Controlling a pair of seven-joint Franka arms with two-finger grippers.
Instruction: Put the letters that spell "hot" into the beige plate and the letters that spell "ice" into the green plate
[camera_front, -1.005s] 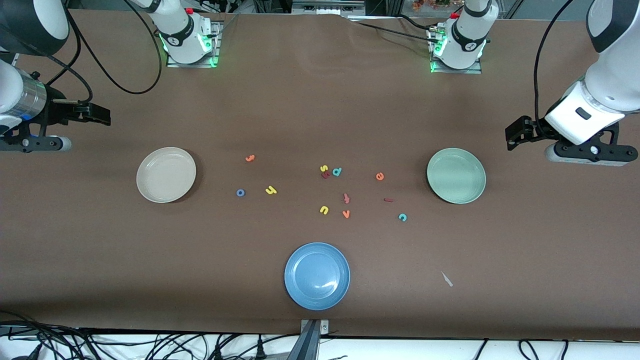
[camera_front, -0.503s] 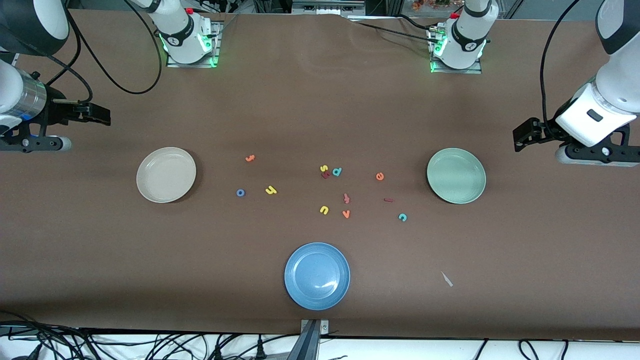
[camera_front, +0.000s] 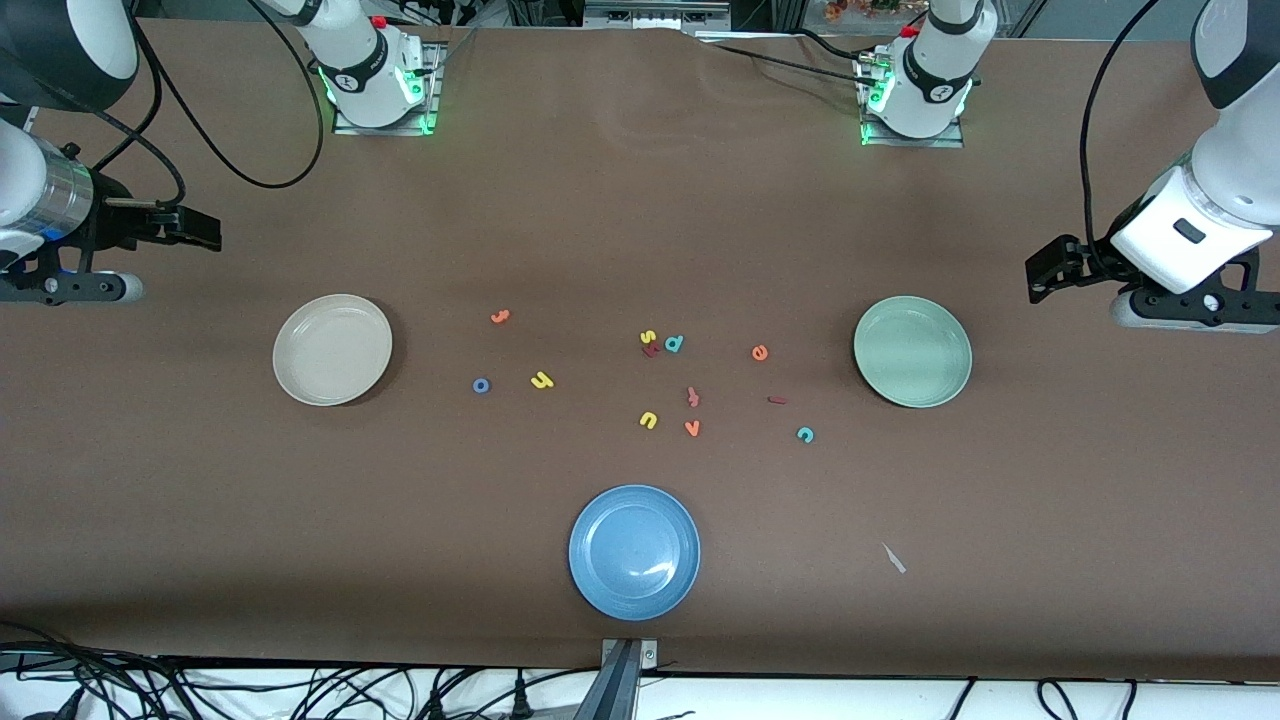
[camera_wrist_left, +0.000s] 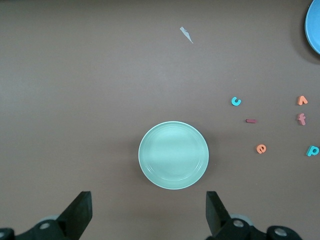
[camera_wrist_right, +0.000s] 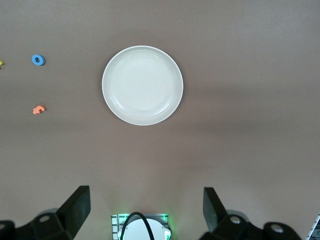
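The beige plate lies toward the right arm's end, the green plate toward the left arm's end. Both are empty. Between them on the cloth lie the orange t, blue o, yellow h, orange e, dark red i and teal c. My right gripper hangs open beside the beige plate. My left gripper hangs open beside the green plate. Neither holds anything.
A blue plate sits nearest the front camera. Other letters are scattered mid-table: yellow s, teal d, reddish hooked letter, yellow u, orange v. A pale scrap lies on the cloth.
A second ago my left gripper stood a little closer to the green plate; it has drawn back toward its end of the table and now holds still. The right arm has not moved.
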